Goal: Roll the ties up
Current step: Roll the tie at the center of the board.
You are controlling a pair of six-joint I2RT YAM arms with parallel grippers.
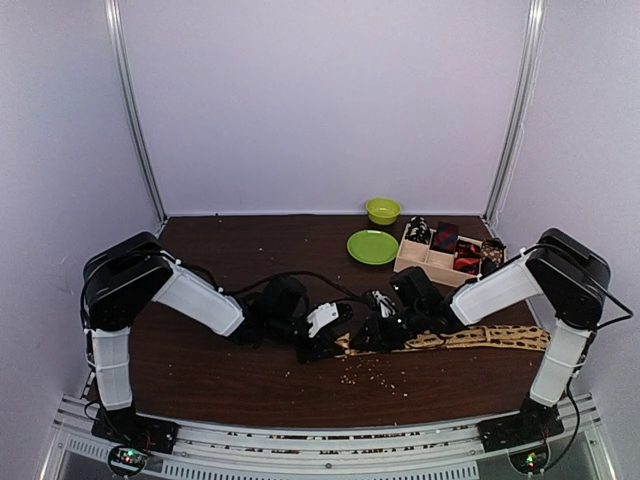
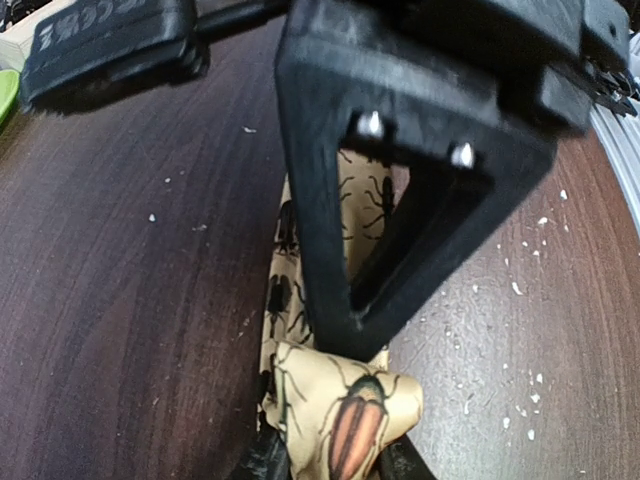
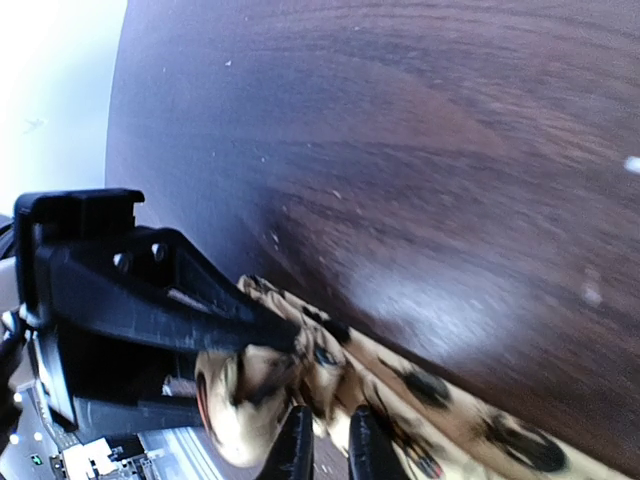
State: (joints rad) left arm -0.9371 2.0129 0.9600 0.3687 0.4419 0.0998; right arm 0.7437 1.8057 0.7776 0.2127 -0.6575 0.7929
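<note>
Tie (image 1: pixel 480 338) lies flat across the table's (image 1: pixel 250 385) right half, its left end curled | left gripper (image 2: pixel 335 455) clamped on the curl | right gripper (image 3: pixel 328 445) nearly closed beside it, grip unclear in blur | advice: keep the cloth taut, turn evenly, edges aligned.

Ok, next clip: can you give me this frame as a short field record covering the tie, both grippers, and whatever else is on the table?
tie in work: tan beetle-print tie, lying flat on the table, running right from centre, left end folded up
left arm: left gripper shut on the folded end
right arm: right gripper at the tie just beside it, fingers close together; grip unclear
storage: wooden compartment tray at back right, holding rolled ties
other: green plate, green bowl, crumbs in front of the tie
</note>
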